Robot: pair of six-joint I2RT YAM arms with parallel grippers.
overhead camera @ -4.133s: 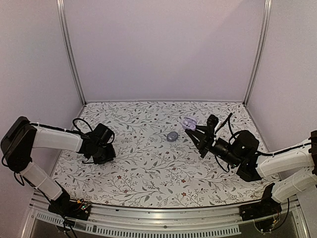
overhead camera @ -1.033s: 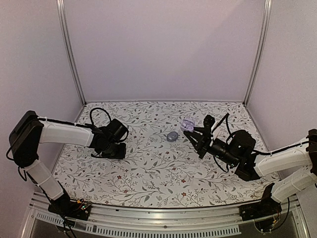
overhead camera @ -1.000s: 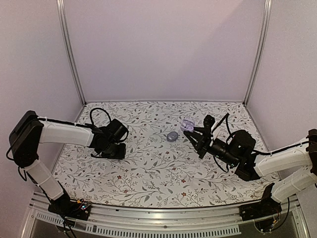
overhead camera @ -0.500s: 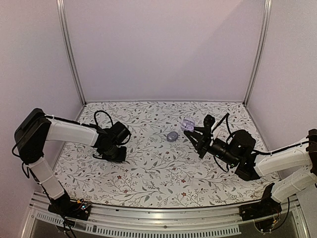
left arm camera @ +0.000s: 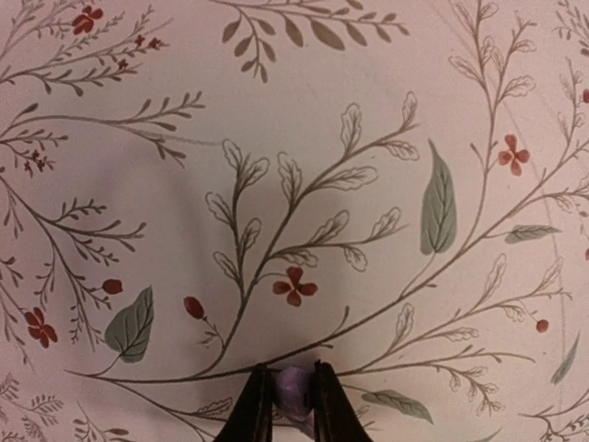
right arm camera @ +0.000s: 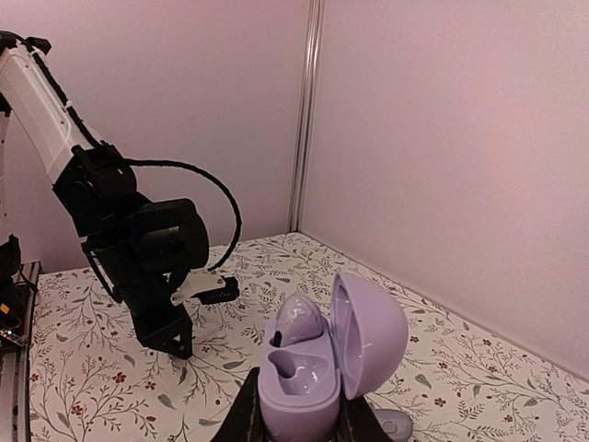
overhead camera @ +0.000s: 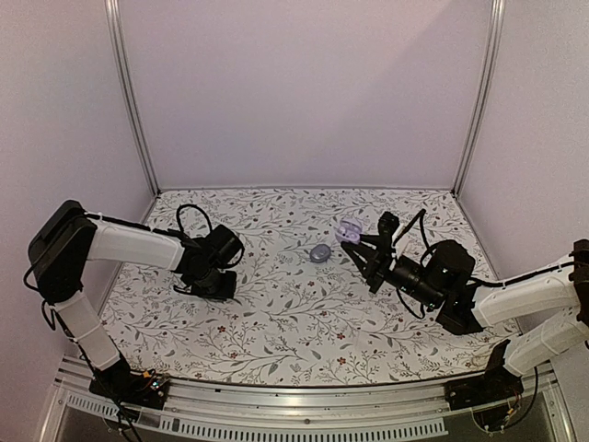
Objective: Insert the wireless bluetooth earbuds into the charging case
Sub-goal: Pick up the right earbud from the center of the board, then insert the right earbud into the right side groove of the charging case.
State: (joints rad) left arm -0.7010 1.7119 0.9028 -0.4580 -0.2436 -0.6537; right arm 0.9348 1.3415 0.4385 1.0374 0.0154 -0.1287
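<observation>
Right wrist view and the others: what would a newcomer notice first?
The open lavender case stands out first, gripped by the right gripper with its lid standing up. Next is the left gripper, down at the floral cloth with its fingers closed on a tiny lavender bud. A grey rounded object lies alone mid-cloth, just left of the case.
</observation>
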